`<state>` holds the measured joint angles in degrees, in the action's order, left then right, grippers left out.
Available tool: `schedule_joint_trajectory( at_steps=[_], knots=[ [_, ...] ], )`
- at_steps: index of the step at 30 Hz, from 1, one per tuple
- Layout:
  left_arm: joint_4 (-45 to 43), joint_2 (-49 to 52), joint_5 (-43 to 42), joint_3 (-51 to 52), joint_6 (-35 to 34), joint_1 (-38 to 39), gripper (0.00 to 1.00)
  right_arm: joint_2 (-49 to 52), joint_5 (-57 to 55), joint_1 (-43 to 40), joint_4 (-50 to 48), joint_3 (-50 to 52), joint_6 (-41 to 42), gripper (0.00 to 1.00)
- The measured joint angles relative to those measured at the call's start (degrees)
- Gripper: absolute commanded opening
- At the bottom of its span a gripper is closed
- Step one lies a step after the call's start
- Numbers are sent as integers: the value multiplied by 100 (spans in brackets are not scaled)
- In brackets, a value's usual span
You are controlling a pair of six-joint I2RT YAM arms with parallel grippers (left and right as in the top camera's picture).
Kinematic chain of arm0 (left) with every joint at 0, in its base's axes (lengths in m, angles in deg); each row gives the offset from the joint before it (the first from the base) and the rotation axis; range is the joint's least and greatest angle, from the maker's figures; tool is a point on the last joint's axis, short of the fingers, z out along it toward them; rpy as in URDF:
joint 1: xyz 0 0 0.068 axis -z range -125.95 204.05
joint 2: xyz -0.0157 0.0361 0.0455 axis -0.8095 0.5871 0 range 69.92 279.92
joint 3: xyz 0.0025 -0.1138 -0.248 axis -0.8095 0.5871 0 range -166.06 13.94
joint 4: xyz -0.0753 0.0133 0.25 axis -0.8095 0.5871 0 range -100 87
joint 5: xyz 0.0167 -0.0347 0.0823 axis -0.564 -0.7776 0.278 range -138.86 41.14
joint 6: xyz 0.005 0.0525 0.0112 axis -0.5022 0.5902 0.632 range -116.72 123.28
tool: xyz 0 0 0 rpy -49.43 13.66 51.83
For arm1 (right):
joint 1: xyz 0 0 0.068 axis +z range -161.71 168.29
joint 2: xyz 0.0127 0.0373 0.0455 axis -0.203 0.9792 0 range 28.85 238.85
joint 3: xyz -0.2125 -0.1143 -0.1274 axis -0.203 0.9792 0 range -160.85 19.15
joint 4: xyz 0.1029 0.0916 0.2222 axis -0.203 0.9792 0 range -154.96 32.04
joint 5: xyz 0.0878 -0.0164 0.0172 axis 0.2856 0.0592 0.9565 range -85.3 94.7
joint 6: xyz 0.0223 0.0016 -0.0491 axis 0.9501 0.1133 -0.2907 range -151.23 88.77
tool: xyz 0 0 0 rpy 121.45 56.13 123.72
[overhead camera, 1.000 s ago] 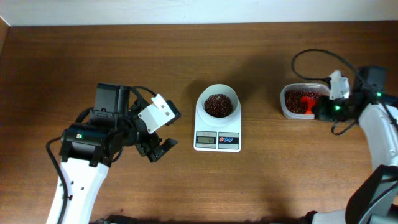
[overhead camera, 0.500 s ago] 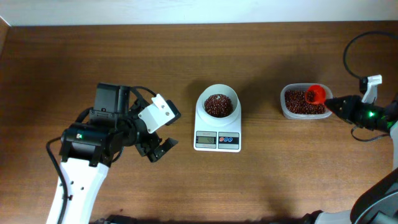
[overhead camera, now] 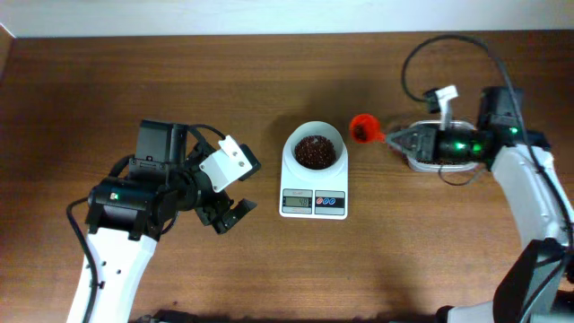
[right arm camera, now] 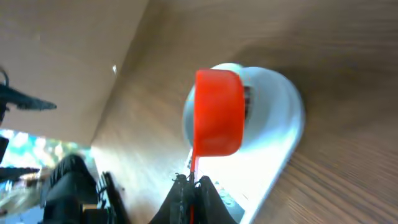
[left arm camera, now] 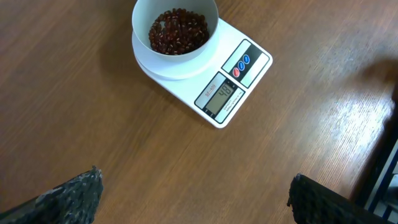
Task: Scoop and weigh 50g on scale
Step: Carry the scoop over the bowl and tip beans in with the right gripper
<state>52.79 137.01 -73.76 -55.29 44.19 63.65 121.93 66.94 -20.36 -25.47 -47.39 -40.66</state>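
The white scale stands mid-table, its round bowl holding red beans. The left wrist view shows the scale with its lit display and the bowl ahead of my left gripper. That gripper stands open left of the scale, with nothing between its fingers. My right gripper is shut on the thin handle of a red scoop, whose cup hangs just right of the bowl's rim. In the blurred right wrist view the scoop covers part of the bowl, above my right gripper.
A clear plastic tub lies under the right arm at the right, mostly hidden by it. A black cable loops above that arm. Bare wooden table stretches in front of the scale.
The right arm has swung left from the tub, carrying the red scoop over to the right side of the bowl. The left arm has not moved.
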Motion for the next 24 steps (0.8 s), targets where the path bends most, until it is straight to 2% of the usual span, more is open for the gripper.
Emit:
schedule_joint_trajectory(
  at_steps=[5, 10, 18, 24],
  knots=[
    [0, 0, 0, 2, 2, 0, 99, 0, -599, 1025, -448, 0, -4, 4],
    [2, 0, 0, 0, 2, 0, 99, 0, -1473, 1537, -651, 0, -15, 4],
    [0, 0, 0, 0, 0, 0, 99, 0, -1869, 1700, -715, 0, -680, 4],
    [0, 0, 0, 0, 2, 0, 99, 0, -1932, 1700, -750, 0, -780, 4]
  ],
)
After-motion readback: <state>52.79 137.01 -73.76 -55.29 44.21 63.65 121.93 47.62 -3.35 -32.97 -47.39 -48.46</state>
